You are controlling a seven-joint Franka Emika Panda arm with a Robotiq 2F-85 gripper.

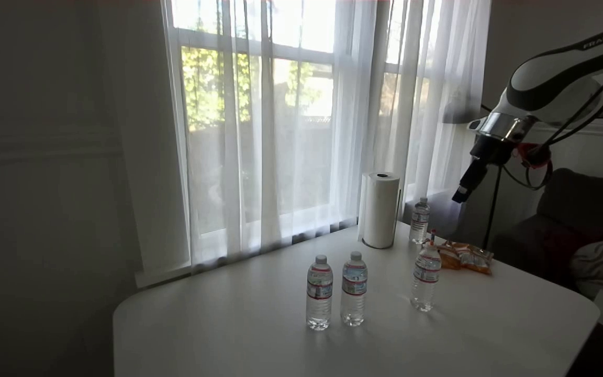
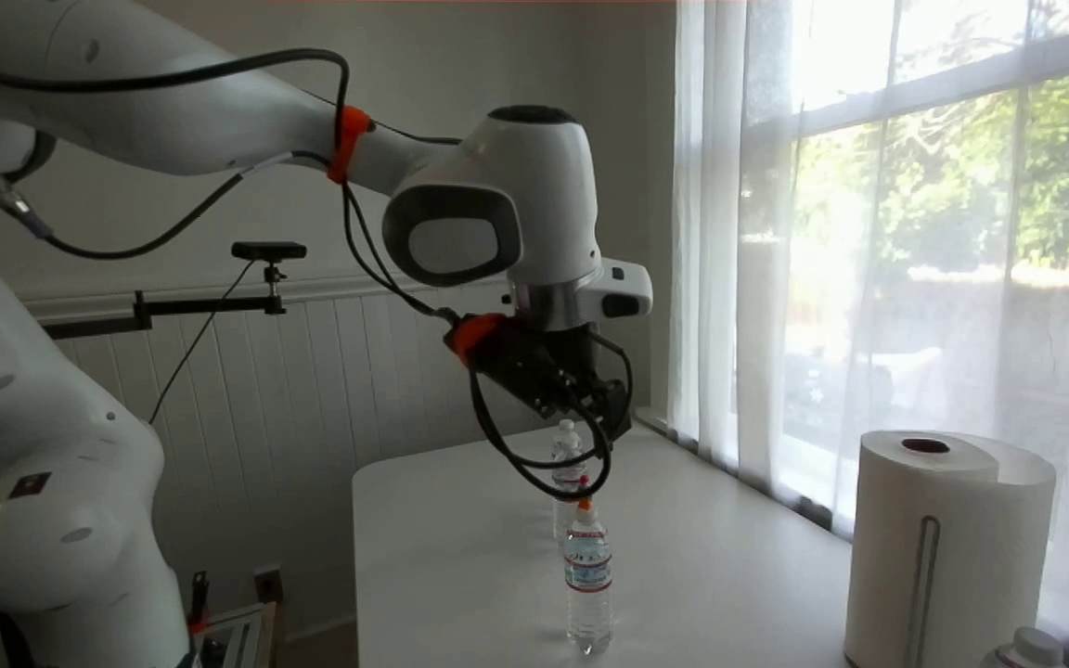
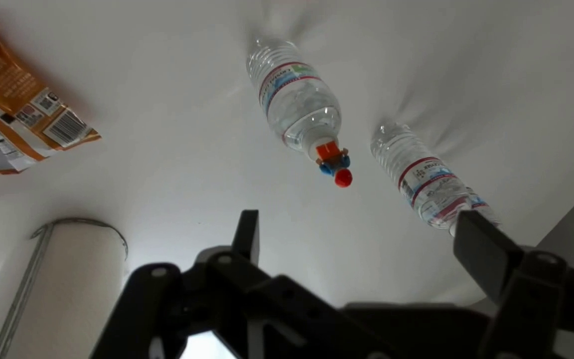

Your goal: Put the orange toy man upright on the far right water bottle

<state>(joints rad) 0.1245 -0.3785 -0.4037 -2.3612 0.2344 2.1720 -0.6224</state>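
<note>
Orange toy man (image 3: 334,162) on a bottle (image 3: 298,94), apparently upright, face indistinct.

Toy man (image 3: 334,158) on bottle (image 3: 294,94), between bags (image 3: 18,114) and bottle pair (image 3: 419,179)

The arm's lower links (image 2: 43,436) rise along the left side of an exterior view, and the forearm (image 2: 210,130) slopes down from above them toward the wrist (image 2: 548,204), which bends downward. Below it the black gripper (image 3: 358,219) hangs in the air at a downward slant; in the wrist view its two fingers (image 3: 248,234) face each other across a broad gap.
</note>
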